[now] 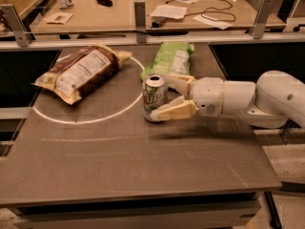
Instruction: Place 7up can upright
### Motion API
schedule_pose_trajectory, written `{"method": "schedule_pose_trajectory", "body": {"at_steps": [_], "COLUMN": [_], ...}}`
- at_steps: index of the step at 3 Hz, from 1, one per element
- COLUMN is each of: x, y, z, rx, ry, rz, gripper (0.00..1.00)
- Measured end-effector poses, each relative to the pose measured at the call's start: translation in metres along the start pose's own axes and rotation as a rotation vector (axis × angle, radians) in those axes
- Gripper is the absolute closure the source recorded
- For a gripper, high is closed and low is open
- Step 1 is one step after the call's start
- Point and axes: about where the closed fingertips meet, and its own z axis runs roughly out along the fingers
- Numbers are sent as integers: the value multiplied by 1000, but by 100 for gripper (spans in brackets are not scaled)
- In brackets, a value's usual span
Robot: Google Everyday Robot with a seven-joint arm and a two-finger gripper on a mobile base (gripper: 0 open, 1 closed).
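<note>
The 7up can [153, 97] stands upright on the dark table [119, 166], silver top up, on the right edge of the white circle line. My gripper [162, 99] reaches in from the right. Its two tan fingers [175, 111] sit on either side of the can, one behind it and one in front, spread wide open. The white arm [248, 99] stretches off to the right.
A brown snack bag [81, 70] lies at the left inside the white circle [86, 120]. A flat light-green snack bag [170, 58] lies just behind the can and gripper. A metal rail [143, 37] and a wooden desk with papers stand beyond the table.
</note>
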Motion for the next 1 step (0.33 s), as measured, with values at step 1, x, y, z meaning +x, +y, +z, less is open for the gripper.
{"method": "schedule_pose_trajectory", "body": {"at_steps": [1], "x": [-7], "y": [-6], "z": [-15], "rx": [21], "ry": [51], "rz": [-46], "gripper": [0]}}
